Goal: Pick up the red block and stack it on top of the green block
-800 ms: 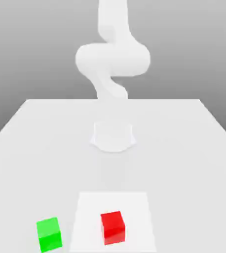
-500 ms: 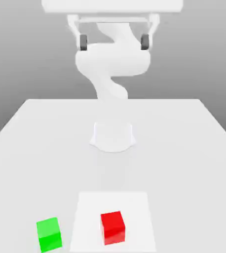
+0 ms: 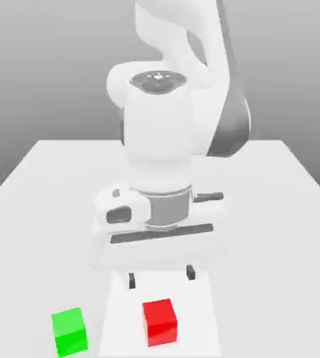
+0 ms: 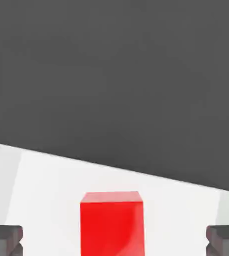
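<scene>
Lowered since before, jaws hang spread above red block.

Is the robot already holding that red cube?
No, the red block sits on the table with the open gripper above it, fingers apart and not touching it.
</scene>
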